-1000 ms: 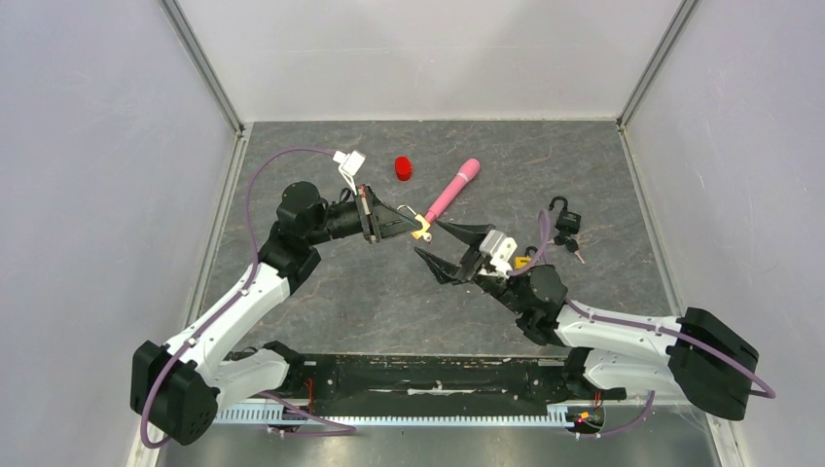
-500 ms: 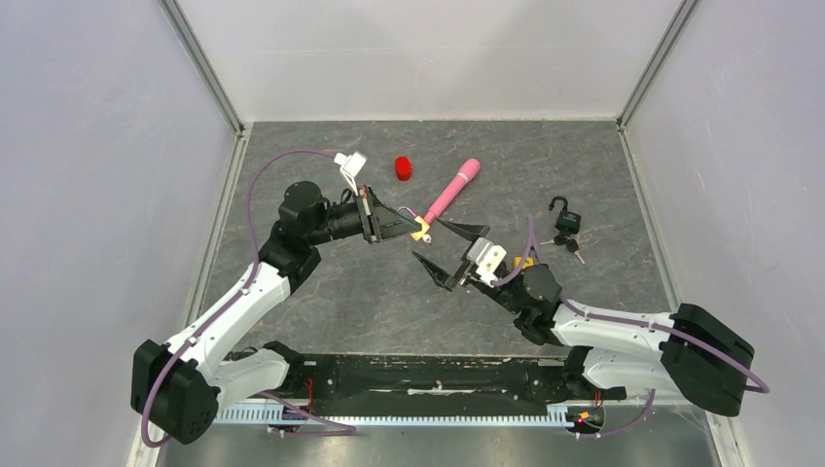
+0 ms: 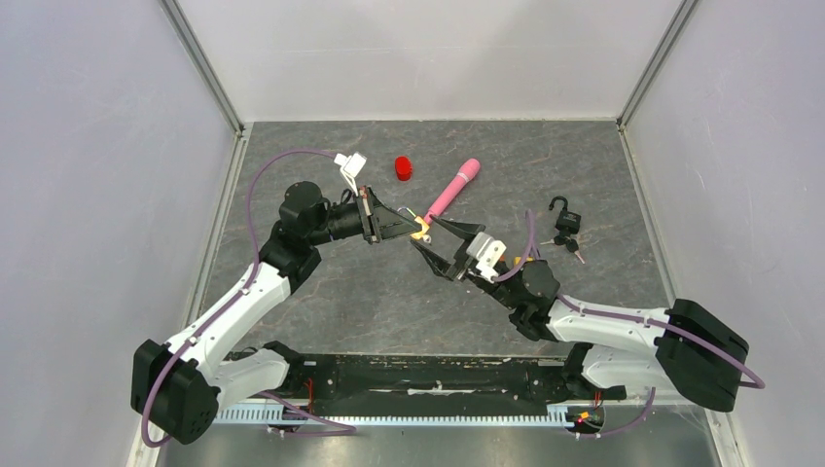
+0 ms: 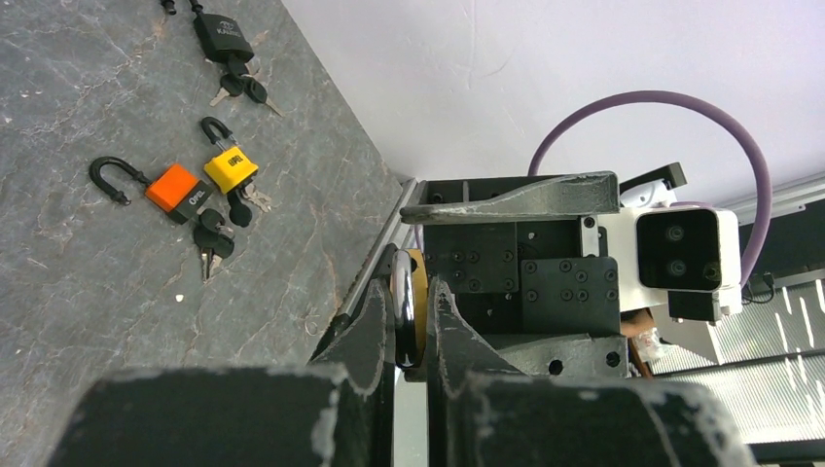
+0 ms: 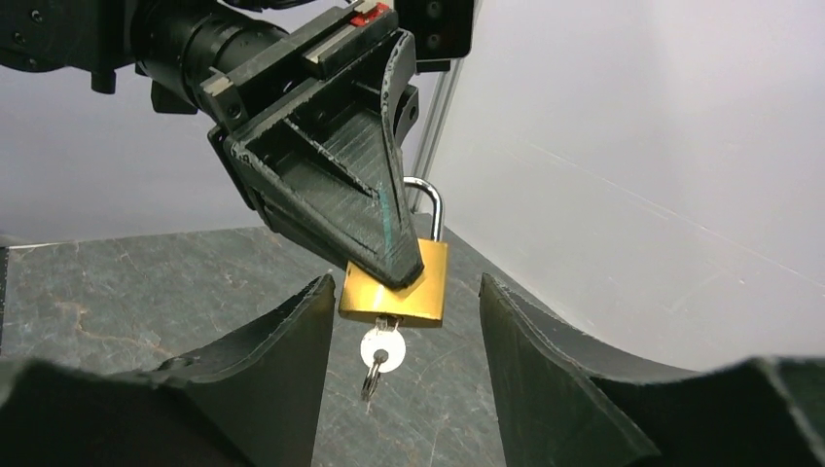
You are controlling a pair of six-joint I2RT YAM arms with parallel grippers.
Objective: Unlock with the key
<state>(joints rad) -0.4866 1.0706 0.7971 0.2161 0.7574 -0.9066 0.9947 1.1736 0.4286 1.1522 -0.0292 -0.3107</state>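
Your left gripper [image 3: 415, 231] pinches the brass padlock [image 5: 394, 292] by its upper body, holding it off the table [image 3: 370, 292]. Your right gripper [image 3: 428, 240] is spread wide, one finger on either side of the padlock, with a gap showing on each side. The key [image 5: 379, 347] hangs from the keyway beneath the padlock. A second ago the right gripper was spread a little wider; it is closing, and the left is unmoved. Padlock: smooth brass block, steel shackle. Key: silver, round head. Fingers: black, ridged print layers.
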